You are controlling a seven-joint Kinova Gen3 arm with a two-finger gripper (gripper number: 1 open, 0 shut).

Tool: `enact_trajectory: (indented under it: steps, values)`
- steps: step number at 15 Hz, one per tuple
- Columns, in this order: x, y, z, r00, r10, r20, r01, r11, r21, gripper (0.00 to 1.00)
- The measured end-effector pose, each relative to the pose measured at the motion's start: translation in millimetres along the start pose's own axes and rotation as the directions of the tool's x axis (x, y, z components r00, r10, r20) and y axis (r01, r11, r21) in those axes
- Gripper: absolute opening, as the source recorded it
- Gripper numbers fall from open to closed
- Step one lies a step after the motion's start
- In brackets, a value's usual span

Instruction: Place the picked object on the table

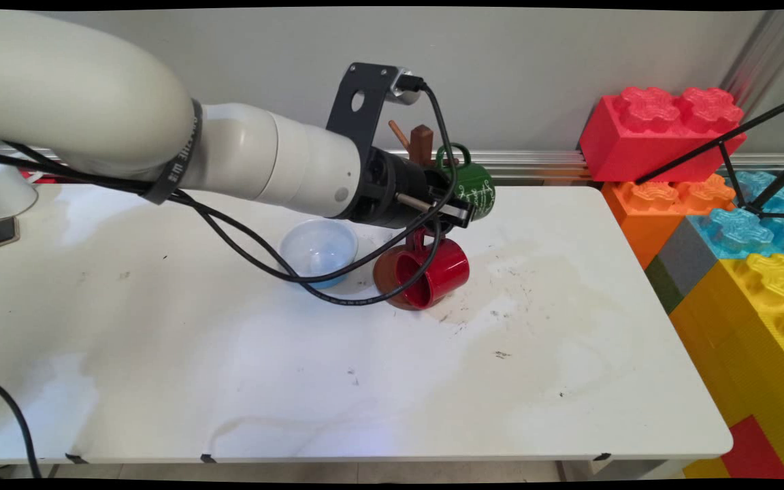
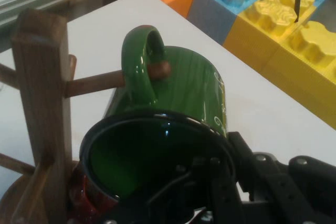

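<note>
The jaws [image 2: 210, 192] are clenched on the rim of the green mug [image 2: 173, 108], one finger inside its mouth. Just ahead of the jaws, the mug's handle is threaded over a peg of the wooden mug tree [image 2: 39, 103]. Below the jaws, a red mug [image 1: 429, 272] hangs from a lower peg. Beside it on the desk [image 1: 365, 381] stands a light-blue bowl [image 1: 318, 248]. The mug is hung; the grip is not released.

The upper mug [image 1: 474, 185] is hanging by its handle on a peg of the mug tree [image 1: 421, 144], the lower mug [image 1: 431, 271] hanging below it. The bowl [image 1: 318, 249] is sitting on the table [image 1: 242, 354] at the tree's 9 o'clock.
</note>
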Motion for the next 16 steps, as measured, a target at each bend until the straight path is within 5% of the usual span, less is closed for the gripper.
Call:
enact_trajectory:
  steps: [16]
  values:
    - [-3,29,-5,0.999,-0.030,0.028,0.032,0.995,-0.091,0.00]
